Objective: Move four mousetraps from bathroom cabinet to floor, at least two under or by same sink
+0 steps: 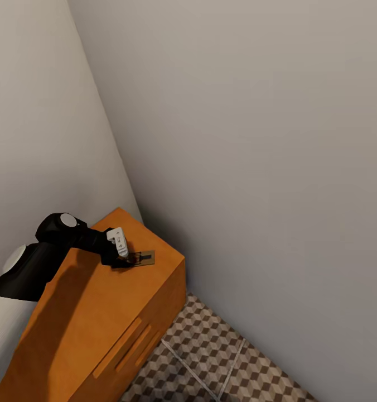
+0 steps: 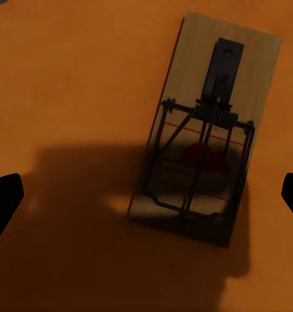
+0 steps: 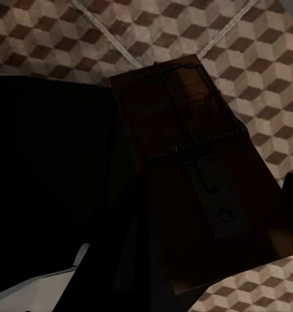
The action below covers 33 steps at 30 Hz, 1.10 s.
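Hovering over the top of the cabinet [image 1: 99,312], the left gripper [image 1: 121,252] points down at one mousetrap [image 2: 204,140] that lies flat on the cabinet's top, near its far end by the wall corner. In the left wrist view the fingers [image 2: 3,198] stand wide apart at either edge of the frame, with nothing between them but the trap and bare wood; they are not touching the trap.

Handling, as a judgement: the trap is a thin, stiff wooden board carrying a wire bar and spring. It should be light and rigid, with no give under pressure. The smooth flat faces offer little to hold. The two long edges of the board are the practical grip line, taken across the narrow width, clear of the wire frame. Because the board lies flat, the fingers would have to come down very close to the cabinet top to catch the edges.

The right wrist view shows a second mousetrap [image 3: 198,182] close in front of the camera, above the bathroom floor [image 3: 68,39]. It appears to be carried by the right gripper, but how its fingers stand cannot be told from this dark view.

Beyond the cabinet's front edge, the cube-patterned tiles run along the wall [image 1: 266,139].
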### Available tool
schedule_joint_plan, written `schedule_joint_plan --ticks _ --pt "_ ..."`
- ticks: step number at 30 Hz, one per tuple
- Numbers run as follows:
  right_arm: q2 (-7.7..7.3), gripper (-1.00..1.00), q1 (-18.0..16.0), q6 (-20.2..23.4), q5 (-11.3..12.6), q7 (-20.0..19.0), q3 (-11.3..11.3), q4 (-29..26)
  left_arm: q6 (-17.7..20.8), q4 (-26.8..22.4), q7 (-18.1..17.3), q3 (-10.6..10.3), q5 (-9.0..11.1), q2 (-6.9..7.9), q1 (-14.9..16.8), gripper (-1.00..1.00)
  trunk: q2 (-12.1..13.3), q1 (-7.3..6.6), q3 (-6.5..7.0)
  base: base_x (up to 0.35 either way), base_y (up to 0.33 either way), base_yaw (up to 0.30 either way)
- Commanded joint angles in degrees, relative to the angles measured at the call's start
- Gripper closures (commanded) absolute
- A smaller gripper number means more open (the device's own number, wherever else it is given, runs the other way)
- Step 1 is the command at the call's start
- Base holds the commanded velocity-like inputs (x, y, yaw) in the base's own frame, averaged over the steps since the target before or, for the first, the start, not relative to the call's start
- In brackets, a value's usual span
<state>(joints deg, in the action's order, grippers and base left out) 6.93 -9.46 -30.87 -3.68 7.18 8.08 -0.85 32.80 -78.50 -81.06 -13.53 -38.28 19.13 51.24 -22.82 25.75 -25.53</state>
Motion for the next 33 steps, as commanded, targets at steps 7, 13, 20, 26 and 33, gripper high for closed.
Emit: schedule_joint_plan --ticks 7,13,20,26,33 --pt "0.02 1.0 0.0 -0.1 -0.4 0.7 0.4 0.1 0.6 -0.1 -0.3 -0.1 -0.3 0.03 0.0 -1.0 -0.1 0.03 -0.09 0.0 0.0 0.0" --pt "0.02 1.0 0.0 -0.1 -0.4 0.7 0.4 0.1 0.6 -0.1 -0.3 -0.1 -0.3 0.03 0.1 -1.0 -0.1 0.03 -0.09 0.0 0.0 0.0" --pt "0.02 1.0 0.0 -0.1 -0.4 0.7 0.4 0.1 0.6 -0.1 -0.3 -0.2 -0.4 0.03 0.1 -1.0 -0.1 0.03 -0.09 0.055 -0.034 0.0" --pt "0.02 1.0 0.0 -0.1 -0.4 0.7 0.4 0.1 0.6 -0.1 -0.3 -0.2 -0.9 0.03 0.0 -1.0 -0.1 0.03 -0.09 0.095 -0.068 0.0" --pt "0.02 1.0 0.0 -0.1 -0.4 0.7 0.4 0.1 0.6 -0.1 -0.3 -0.2 -1.1 0.03 0.1 -1.0 -0.1 0.03 -0.09 0.01 -0.007 0.0"
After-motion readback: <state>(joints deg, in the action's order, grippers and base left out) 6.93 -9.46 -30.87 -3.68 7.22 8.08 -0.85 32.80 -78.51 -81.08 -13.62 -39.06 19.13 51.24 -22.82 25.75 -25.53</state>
